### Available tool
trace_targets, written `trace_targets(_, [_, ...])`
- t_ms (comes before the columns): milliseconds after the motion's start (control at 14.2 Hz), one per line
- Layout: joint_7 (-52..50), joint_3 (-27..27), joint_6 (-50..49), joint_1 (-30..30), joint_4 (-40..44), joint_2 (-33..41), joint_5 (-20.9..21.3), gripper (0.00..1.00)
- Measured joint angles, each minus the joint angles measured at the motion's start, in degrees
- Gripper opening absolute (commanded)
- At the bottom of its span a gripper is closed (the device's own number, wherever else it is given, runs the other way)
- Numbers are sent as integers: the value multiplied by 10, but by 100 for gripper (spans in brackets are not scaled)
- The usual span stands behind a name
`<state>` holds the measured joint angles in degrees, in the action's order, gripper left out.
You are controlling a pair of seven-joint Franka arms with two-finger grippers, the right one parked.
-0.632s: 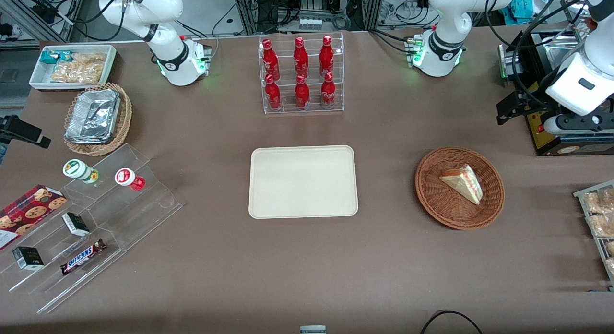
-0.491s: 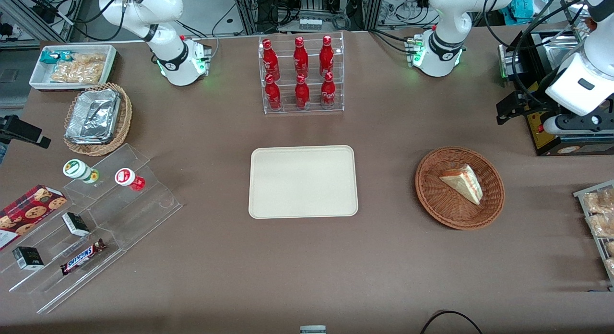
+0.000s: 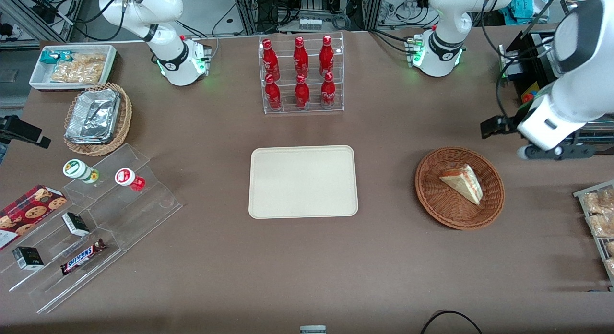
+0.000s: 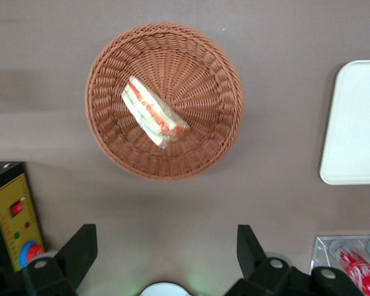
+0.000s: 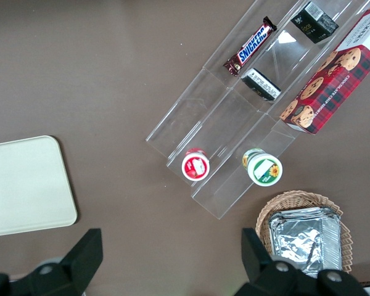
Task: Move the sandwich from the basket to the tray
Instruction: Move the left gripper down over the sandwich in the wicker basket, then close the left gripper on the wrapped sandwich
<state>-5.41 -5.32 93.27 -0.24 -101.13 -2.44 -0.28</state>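
Observation:
The sandwich (image 3: 463,181), a pale bread wedge with red and green filling on its edge, lies in the round reddish-brown wicker basket (image 3: 431,199). In the left wrist view the sandwich (image 4: 153,118) lies across the middle of the basket (image 4: 216,74). The cream-beige tray (image 3: 303,181) lies flat at the table's middle and holds nothing; its corner shows in the left wrist view (image 4: 356,123). My left gripper (image 3: 551,152) hangs high above the table beside the basket, slightly farther from the front camera and toward the working arm's end. It (image 4: 165,246) is open wide and holds nothing.
A clear rack of red bottles (image 3: 301,72) stands farther from the front camera than the tray. A black and yellow box (image 4: 15,216) sits near the gripper. A rack of snack packets (image 3: 599,214) lies at the working arm's table edge. Acrylic steps with snacks (image 3: 96,219) lie toward the parked arm's end.
My left arm has swung in from the table's end toward the basket and a little nearer the front camera. The sandwich, basket and tray have not moved.

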Motion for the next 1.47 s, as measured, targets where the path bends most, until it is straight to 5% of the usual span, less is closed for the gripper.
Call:
trace_targets(491, [-29,4,266,23,-214,1,15,100])
trace_targets(1123, [-444,3,398,26,-278,-17,15,100])
trace_targets(1474, [-592,4,517,27,-323,-62,14,100])
